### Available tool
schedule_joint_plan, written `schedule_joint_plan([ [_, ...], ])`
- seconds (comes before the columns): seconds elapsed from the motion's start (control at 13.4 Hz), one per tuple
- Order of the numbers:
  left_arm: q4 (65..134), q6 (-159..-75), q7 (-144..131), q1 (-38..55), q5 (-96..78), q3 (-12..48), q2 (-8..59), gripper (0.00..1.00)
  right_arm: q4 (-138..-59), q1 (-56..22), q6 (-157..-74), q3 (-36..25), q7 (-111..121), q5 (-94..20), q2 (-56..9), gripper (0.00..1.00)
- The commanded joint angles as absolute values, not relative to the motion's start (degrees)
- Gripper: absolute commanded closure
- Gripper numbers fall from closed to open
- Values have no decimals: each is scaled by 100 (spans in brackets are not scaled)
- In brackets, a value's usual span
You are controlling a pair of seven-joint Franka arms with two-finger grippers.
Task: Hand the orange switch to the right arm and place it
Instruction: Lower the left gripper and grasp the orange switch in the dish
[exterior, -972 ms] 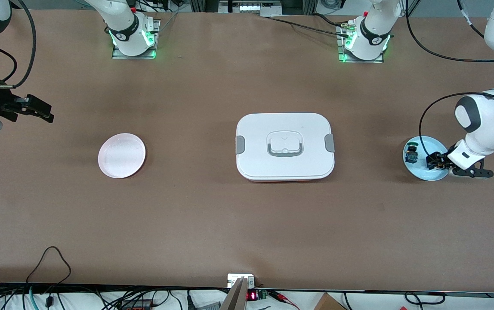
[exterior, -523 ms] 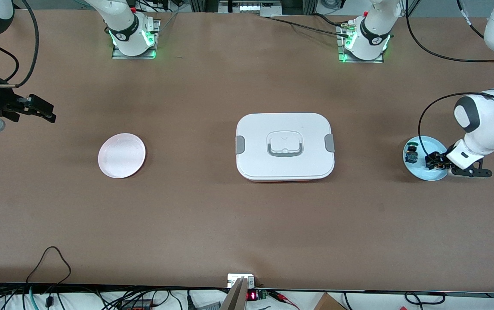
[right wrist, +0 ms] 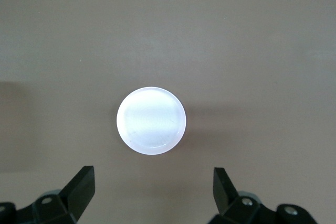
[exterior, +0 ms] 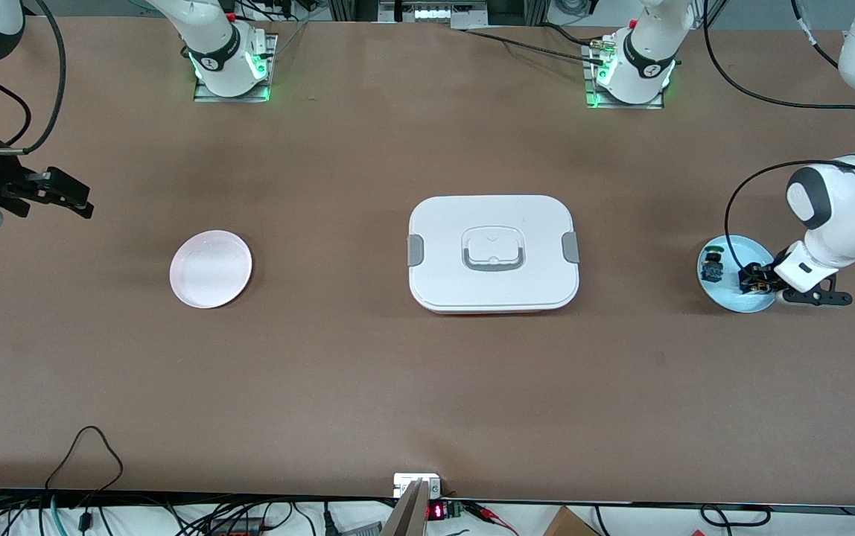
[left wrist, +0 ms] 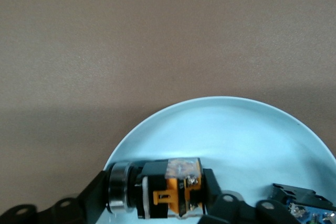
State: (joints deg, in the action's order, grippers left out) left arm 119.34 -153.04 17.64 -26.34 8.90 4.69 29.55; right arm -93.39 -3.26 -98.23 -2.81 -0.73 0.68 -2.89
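Observation:
The orange switch [left wrist: 169,190] lies on its side on the light blue plate [exterior: 725,299] at the left arm's end of the table. Its body is black with an orange part and a silver ring. My left gripper [exterior: 752,282] is down on that plate and closing on the switch, one finger at each end of it [left wrist: 157,192]. My right gripper [exterior: 70,195] hangs open over bare table at the right arm's end, holding nothing [right wrist: 155,184]. The pink plate [exterior: 211,269] shows under it in the right wrist view [right wrist: 151,120].
A green-capped, blue-bodied switch [exterior: 712,266] shares the light blue plate [left wrist: 226,129], close beside my left gripper [left wrist: 304,209]. A white lidded box [exterior: 493,253] with grey clasps sits mid-table between the two plates. Cables hang over the table's front edge.
My left gripper's jaws have started to close on the orange switch on the blue plate. The right gripper has drifted slightly over its end of the table and stays open.

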Motion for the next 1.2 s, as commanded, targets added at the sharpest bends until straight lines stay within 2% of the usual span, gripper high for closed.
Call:
schedule_joint_plan([
  [0.0,11936,-15311,1802,-2707,940,615,2918,68,-9229,-352,-9747,-264,17,97,-281,0],
  [0.07,11927,-15284,1819,-2707,949,624,2892,77,-9237,-343,-9738,-264,18,88,-290,0],
  [0.3,11927,-15197,2021,-2698,949,694,2682,77,-9237,-334,-9712,-272,9,79,-299,0],
  [0.52,11804,-14574,2065,-2698,949,870,2252,77,-9237,-343,-9703,-272,-26,88,-316,0],
  [0.67,11454,-13629,2065,-2680,940,1149,1961,78,-9237,-334,-9703,-272,-44,70,-316,0],
  [0.82,10806,-12242,2074,-2681,932,1457,1925,84,-9237,-334,-9703,-272,-18,70,-325,0],
  [0.97,10303,-10922,2048,-2672,749,1992,1951,85,-9237,-334,-9703,-272,-26,79,-334,0],
  [1.12,10091,-10207,2100,-2689,-232,2171,1951,86,-9237,-334,-9703,-272,-35,79,-334,0],
])
